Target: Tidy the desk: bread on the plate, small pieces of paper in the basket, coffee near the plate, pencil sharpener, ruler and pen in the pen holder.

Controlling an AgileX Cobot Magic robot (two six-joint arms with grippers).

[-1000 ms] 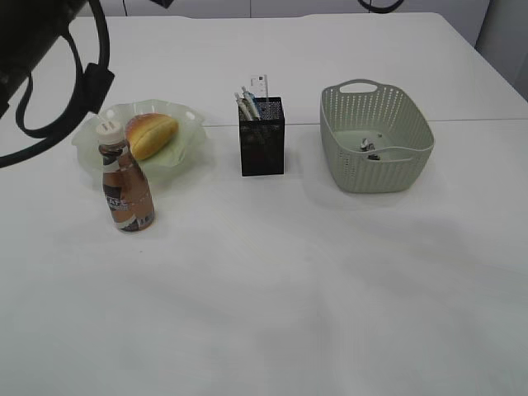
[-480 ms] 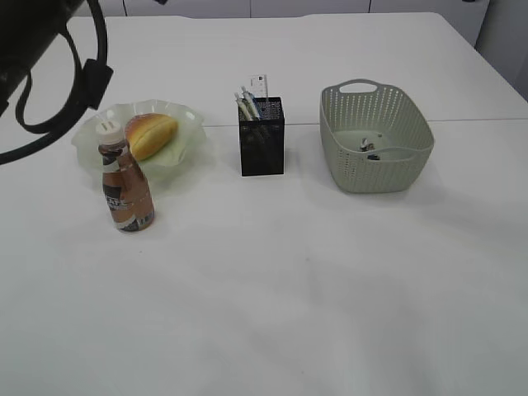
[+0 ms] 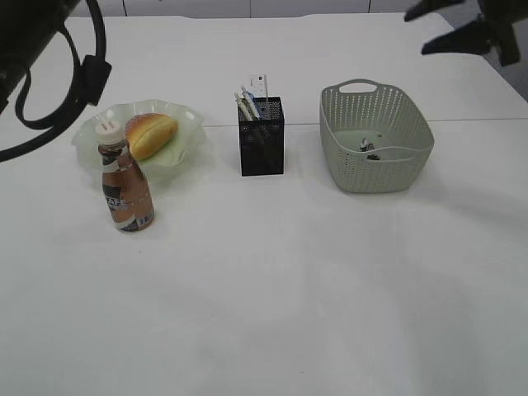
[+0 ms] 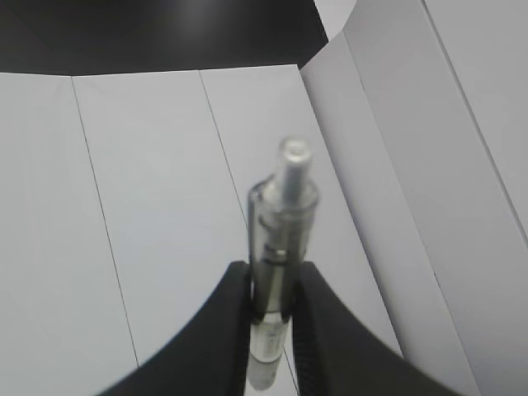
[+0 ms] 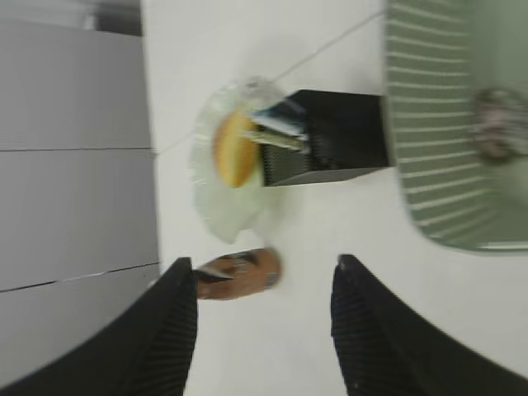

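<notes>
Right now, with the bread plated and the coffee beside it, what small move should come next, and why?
Probably swing the left gripper, shut on a pen, down toward the pen holder. The bread lies on the plate, the coffee stands beside it and paper is in the basket; only that pen is still out.

I see bread (image 3: 151, 134), golden oval bun, lying on wavy-rimmed pale green plate (image 3: 186, 148). Coffee (image 3: 126, 179) upright just in front of plate, white cap on top. Black mesh pen holder (image 3: 261, 148) mid-desk (image 3: 272, 280), clear ruler (image 3: 261, 86) and pens standing inside. Green woven basket (image 3: 375, 169) to its right, crumpled paper (image 3: 369, 146) on bottom (too small for detail). One clear pen (image 4: 280, 239) pinched in left gripper (image 4: 274, 289), off the table.
</notes>
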